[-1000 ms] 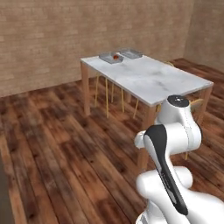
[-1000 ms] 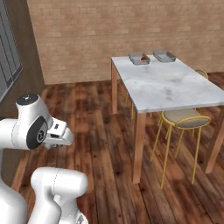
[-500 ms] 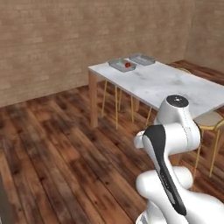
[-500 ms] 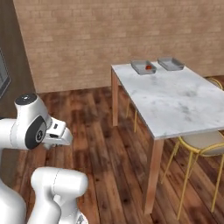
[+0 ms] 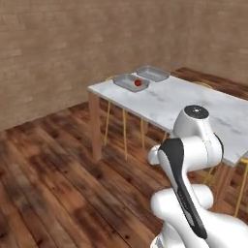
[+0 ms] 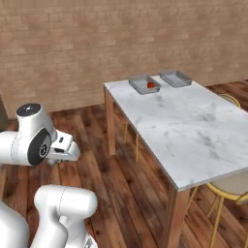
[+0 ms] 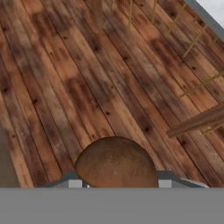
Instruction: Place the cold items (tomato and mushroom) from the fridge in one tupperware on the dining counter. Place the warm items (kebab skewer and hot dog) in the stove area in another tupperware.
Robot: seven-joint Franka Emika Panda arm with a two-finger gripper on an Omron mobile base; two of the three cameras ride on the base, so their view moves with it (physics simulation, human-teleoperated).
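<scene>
Mushroom (image 7: 116, 162), a matte brown dome, sits low centre in the hand view, pinched in the gripper (image 7: 117, 183) above dark wood planks. Its target lies far ahead: in the right base view the tomato (image 6: 150, 85) rests in the left grey tupperware (image 6: 139, 85), upper centre, at the far end of the veined marble dining counter (image 6: 184, 131).

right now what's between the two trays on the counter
Nothing: a narrow bare strip of white marble counter separates the tray holding the tomato from the other tray, clearest in the right base view.
</scene>
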